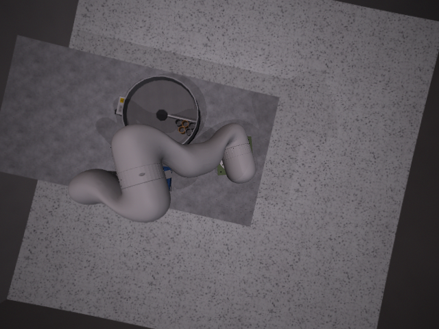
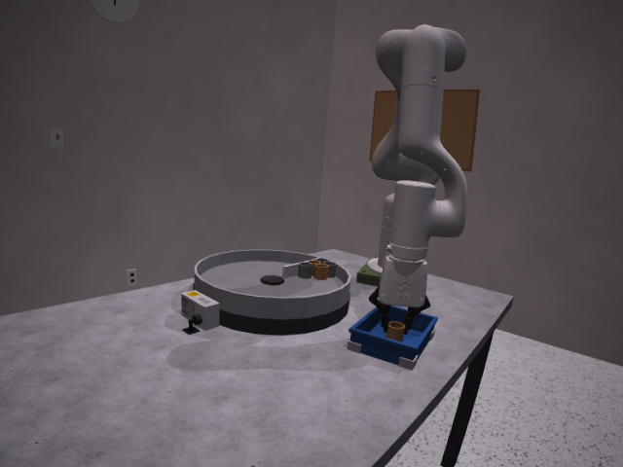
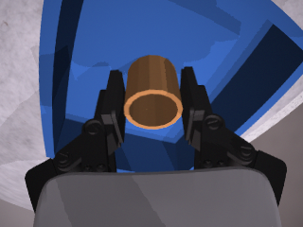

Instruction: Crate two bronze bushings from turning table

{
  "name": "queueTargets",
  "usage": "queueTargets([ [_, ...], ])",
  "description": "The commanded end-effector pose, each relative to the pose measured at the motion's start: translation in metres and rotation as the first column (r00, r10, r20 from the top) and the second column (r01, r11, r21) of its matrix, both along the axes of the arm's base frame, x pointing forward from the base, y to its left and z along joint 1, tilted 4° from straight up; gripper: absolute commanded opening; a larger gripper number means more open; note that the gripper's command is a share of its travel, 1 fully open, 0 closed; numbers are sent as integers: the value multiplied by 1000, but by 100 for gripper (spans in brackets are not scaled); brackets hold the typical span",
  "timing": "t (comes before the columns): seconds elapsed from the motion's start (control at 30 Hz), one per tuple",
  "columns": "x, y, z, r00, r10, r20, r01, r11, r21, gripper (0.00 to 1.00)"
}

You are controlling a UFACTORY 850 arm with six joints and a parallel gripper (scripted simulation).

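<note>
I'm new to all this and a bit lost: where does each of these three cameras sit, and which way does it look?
Top: overhead, looking straight down on the arm and turning table.
Exterior: off the table's side, facing the whole arm, turning table and blue crate.
Wrist: behind the gripper, looking down past its fingers at the bronze bushing they clamp, over the crate.
Shared: exterior and wrist both show that bushing.

A brown board hangs on the far wall, a white round clock sits high up, and a switch plate and outlet mark the left wall.
</note>
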State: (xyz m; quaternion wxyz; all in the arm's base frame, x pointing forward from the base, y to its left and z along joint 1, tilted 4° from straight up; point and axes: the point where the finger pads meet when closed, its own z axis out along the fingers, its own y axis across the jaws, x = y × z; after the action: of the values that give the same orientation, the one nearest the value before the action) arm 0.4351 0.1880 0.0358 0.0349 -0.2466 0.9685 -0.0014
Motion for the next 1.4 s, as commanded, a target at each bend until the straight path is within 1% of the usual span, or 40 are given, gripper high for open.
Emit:
queueTargets([
  [0.0, 1, 0, 0, 1000, 0, 1, 0, 1000, 1, 0],
  [0.5, 1, 0, 0, 1000, 0, 1, 0, 1000, 1, 0],
  [0.53, 1, 0, 0, 1000, 0, 1, 0, 1000, 1, 48],
  [1.37, 1, 0, 0, 1000, 0, 1, 0, 1000, 1, 48],
])
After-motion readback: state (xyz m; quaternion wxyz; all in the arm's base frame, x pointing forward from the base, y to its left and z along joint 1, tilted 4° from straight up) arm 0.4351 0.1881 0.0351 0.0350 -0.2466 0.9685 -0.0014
